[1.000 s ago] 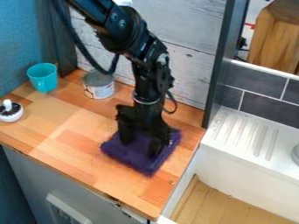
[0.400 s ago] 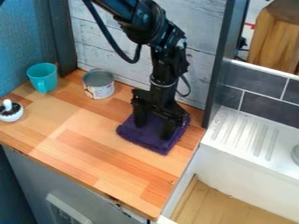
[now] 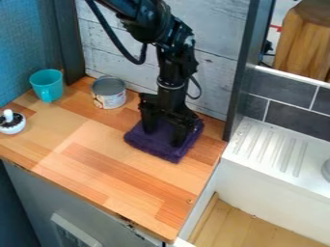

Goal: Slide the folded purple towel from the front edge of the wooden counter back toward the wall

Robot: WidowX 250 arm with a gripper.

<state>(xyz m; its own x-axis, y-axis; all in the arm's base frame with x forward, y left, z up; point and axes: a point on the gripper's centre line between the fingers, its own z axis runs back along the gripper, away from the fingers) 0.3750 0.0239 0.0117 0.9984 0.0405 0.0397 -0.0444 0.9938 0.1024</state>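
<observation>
The black gripper (image 3: 162, 139) hangs down at the right rear of the wooden counter, its two fingers spread apart and their tips down on a folded purple cloth (image 3: 155, 148). The cloth lies flat beneath it, partly covered by the fingers. I cannot see cloth pinched between them. To the left of the gripper, near the back wall, stands an open metal can (image 3: 111, 98) with a pale label.
A teal cup (image 3: 47, 85) stands at the counter's back left, and a small white bowl with dark contents and a white knob (image 3: 11, 122) is at the left edge. A dark post and a white sink ledge (image 3: 274, 149) border the counter's right side.
The gripper and the purple cloth have moved together toward the back wall since the earliest frame. Lately both have shifted slightly left and back.
</observation>
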